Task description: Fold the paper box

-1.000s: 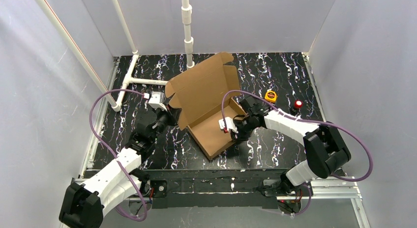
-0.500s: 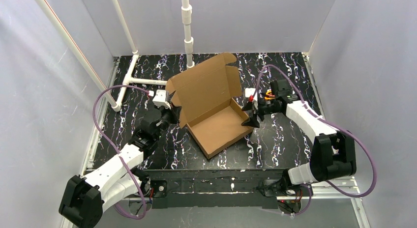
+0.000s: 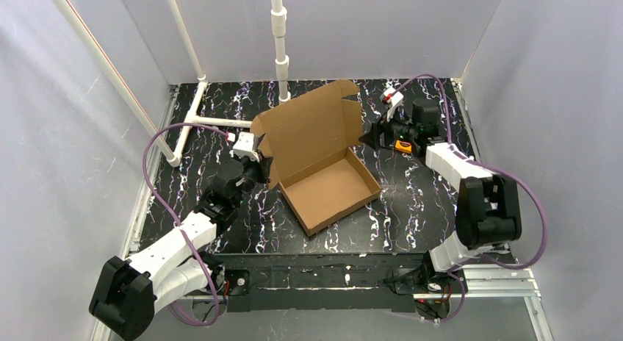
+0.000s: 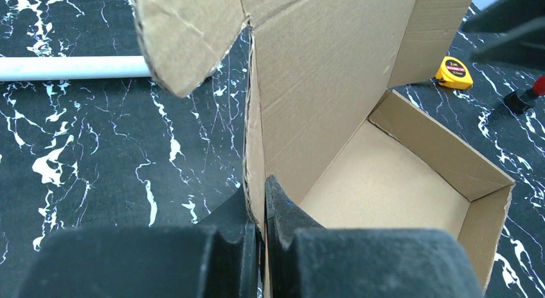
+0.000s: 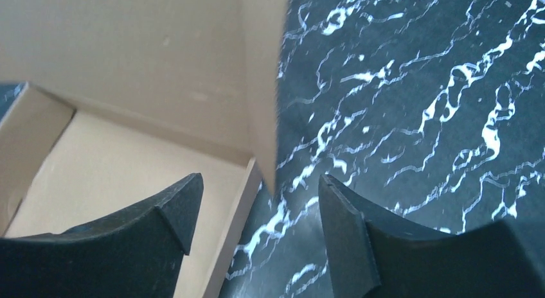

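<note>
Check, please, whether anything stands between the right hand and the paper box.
Nothing visible does: the open right hand faces the raised lid edge of the paper box directly; the tape measure lies behind the hand.

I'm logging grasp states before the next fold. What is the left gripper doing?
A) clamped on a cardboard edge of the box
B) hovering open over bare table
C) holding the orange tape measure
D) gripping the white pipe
A: the left wrist view shows the left gripper shut on an upright edge of the paper box.
</note>
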